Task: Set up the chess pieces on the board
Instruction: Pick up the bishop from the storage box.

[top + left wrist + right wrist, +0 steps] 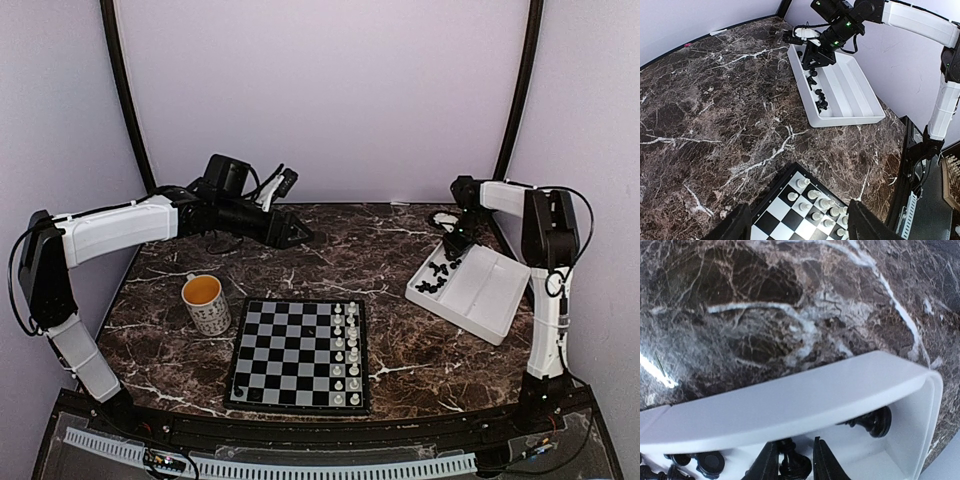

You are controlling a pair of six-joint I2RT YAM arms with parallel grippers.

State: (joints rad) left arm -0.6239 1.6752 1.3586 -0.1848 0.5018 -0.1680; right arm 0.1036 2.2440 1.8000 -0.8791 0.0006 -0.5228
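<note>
The board (275, 345) lies at the near centre with white figures (346, 350) lined along its right side. Black chess pieces (437, 275) lie in the white tray (490, 290) at the right. My right gripper (455, 250) reaches down into the tray's far left corner. In the right wrist view its fingers (769, 462) stand narrowly apart on either side of one black piece (792, 465), with a thin gap at the right finger. Another black piece (875, 422) lies close by. My left gripper (800, 205) hovers open and empty above the marble behind the board.
A white mug (206, 302) with an orange inside stands left of the board. The tray's rim (790, 405) runs just beyond the right fingers. Dark marble table (380, 250) lies between board and tray. The left arm (120, 228) stretches across the back left.
</note>
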